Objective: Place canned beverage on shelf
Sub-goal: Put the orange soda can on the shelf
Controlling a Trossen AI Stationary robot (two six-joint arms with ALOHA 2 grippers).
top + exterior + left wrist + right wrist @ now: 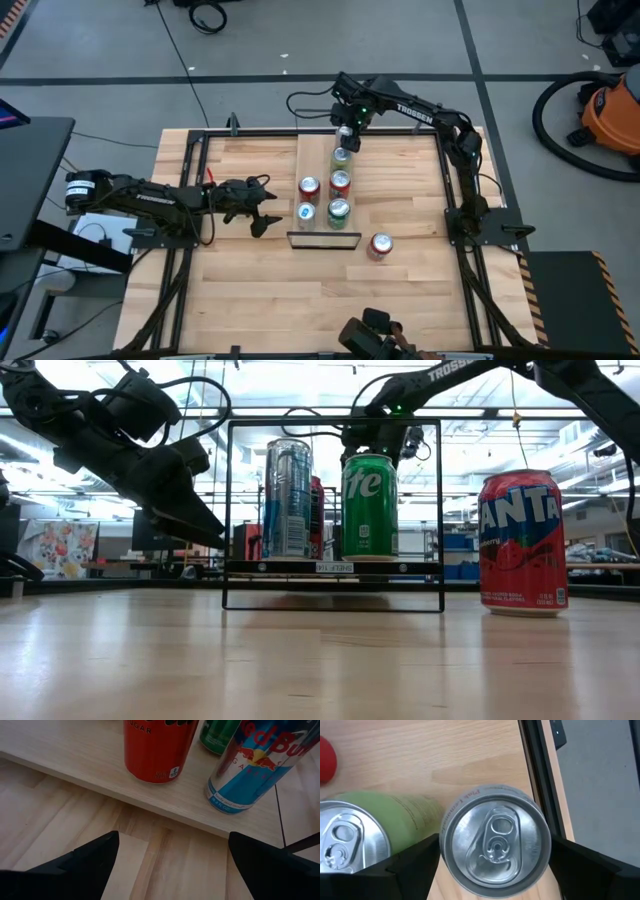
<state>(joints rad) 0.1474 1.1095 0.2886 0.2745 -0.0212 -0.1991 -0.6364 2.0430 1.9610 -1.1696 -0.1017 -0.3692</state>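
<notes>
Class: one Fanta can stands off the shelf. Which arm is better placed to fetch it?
Probably left: its gripper is open and free, while the right gripper straddles a can at the shelf's far end. The Fanta can waits beside the shelf.

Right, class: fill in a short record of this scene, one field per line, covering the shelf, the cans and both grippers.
shelf: light-wood board with wire rails, on the table
cans on shelf: six visible from above, including a green can and a blue-silver can at the near end
can off shelf: red Fanta can, upright on the table
right gripper: at the shelf's far end, fingers either side of a silver-topped can
left gripper: open, beside the shelf, holding nothing
</notes>
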